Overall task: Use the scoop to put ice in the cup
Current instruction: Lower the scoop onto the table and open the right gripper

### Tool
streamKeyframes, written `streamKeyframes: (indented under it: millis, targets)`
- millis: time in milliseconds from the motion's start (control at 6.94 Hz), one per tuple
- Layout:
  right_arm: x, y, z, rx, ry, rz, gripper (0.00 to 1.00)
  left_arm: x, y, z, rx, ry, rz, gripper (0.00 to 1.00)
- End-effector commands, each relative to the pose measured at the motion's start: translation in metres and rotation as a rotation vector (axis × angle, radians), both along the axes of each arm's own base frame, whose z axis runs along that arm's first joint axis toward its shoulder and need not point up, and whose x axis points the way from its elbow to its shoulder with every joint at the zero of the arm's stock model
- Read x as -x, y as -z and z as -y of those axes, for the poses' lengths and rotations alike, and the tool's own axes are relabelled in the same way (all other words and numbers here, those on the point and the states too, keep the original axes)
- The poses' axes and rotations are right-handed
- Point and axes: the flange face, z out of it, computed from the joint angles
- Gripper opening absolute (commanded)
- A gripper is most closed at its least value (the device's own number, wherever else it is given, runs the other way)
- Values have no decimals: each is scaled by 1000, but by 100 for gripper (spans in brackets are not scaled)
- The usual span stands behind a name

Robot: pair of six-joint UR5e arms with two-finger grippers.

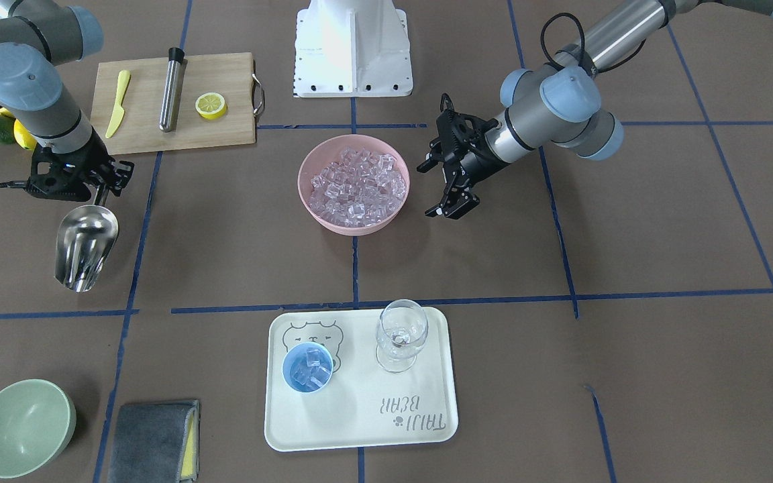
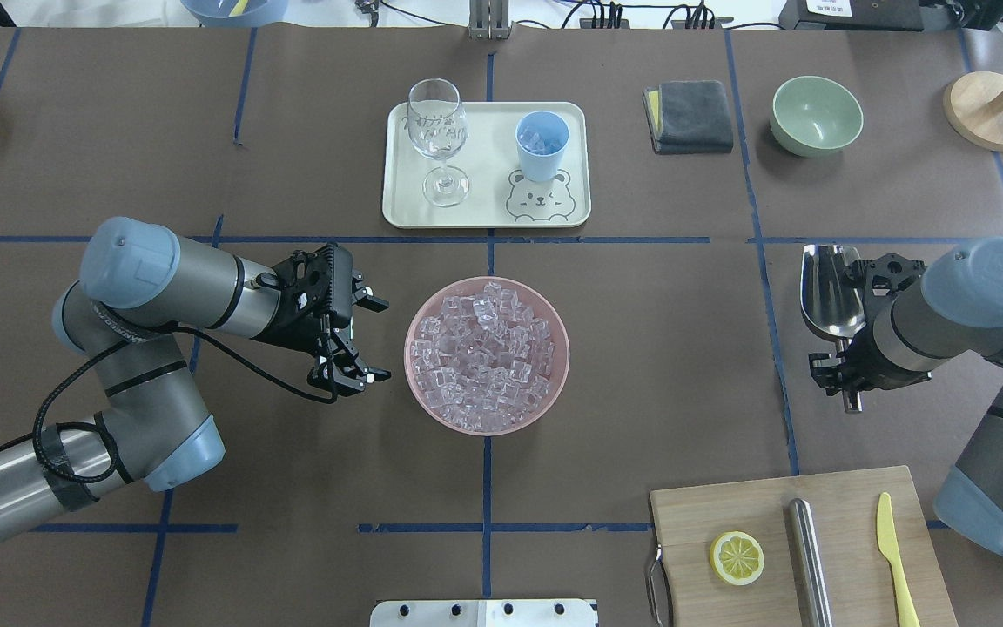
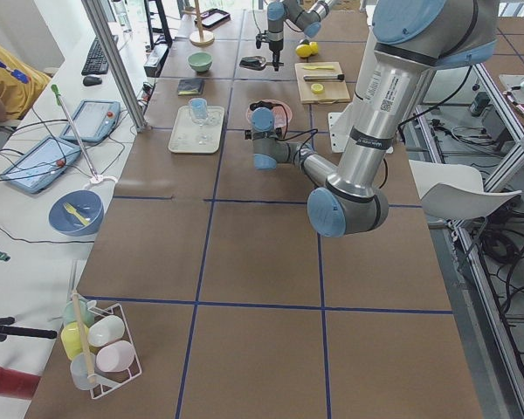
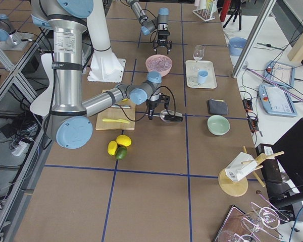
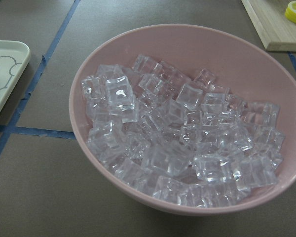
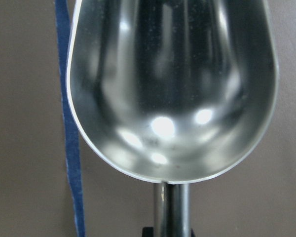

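Observation:
The steel scoop is held empty over the table at my right side; it also shows in the overhead view and fills the right wrist view. My right gripper stands over its thin handle and looks shut on it. The ice fills a pink bowl at the table's middle. My left gripper is open and empty, just beside that bowl. The light-blue cup stands on a cream tray and holds a few ice cubes.
A clear wine glass stands on the tray beside the cup. A cutting board holds a lemon half, a steel cylinder and a yellow knife. A green bowl and a grey cloth lie at the far edge.

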Motion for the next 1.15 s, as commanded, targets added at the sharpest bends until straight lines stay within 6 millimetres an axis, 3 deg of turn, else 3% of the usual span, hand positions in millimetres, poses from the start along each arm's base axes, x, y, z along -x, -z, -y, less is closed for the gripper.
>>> streamKeyframes:
  millis: [0,720,864,1008]
  targets:
    - [-2,-10,-5,22,17,-6,0,2,2,0,-2,1,-3,100]
    - [2,-16,-8,44,93,19,0,8,0,-2,-3,4,-4,100]
    - [3,-17,-6,47,81,14,84,8,0,-2,-3,4,-4,100]
    - [3,-17,-6,45,77,11,100,8,0,-2,-3,4,-4,100]
